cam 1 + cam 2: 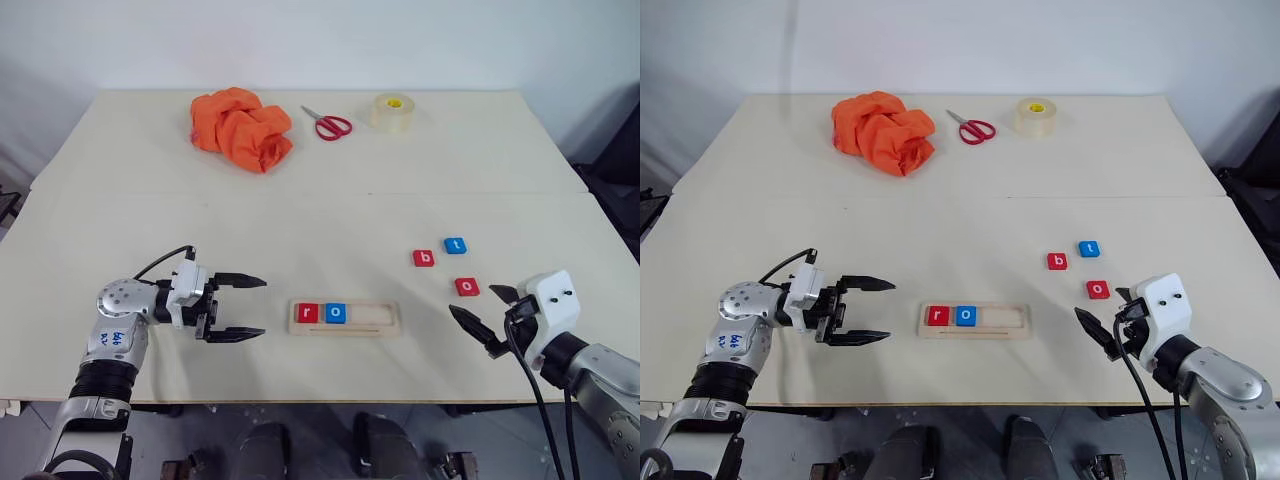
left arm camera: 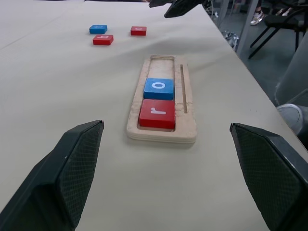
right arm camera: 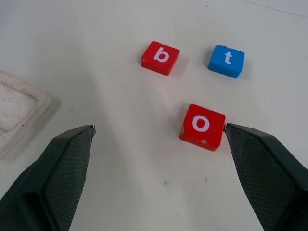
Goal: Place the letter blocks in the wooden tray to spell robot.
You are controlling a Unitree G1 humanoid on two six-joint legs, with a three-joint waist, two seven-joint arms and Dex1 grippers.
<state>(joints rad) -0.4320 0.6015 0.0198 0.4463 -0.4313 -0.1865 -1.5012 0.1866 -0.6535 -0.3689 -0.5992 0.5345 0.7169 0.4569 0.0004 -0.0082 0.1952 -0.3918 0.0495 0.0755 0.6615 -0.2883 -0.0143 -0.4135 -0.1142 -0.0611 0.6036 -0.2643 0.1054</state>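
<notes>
Showing orange cloth [image 1: 243,127] overhead, wrist close-up of red o block [image 3: 202,126]

Far across my table [image 1: 150,210] from me, a crumpled orange cloth [image 1: 241,128] lies toward the left. Just beside it, to the right, I see red-handled scissors [image 1: 328,124] lying flat. Further right, near them, rests a roll of clear tape [image 1: 392,112] with a yellow core.

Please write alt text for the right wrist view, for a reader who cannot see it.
Three letter blocks lie loose on the table: red b, blue t, red o. The open right gripper points toward them; a corner of the wooden tray shows beside.
</notes>
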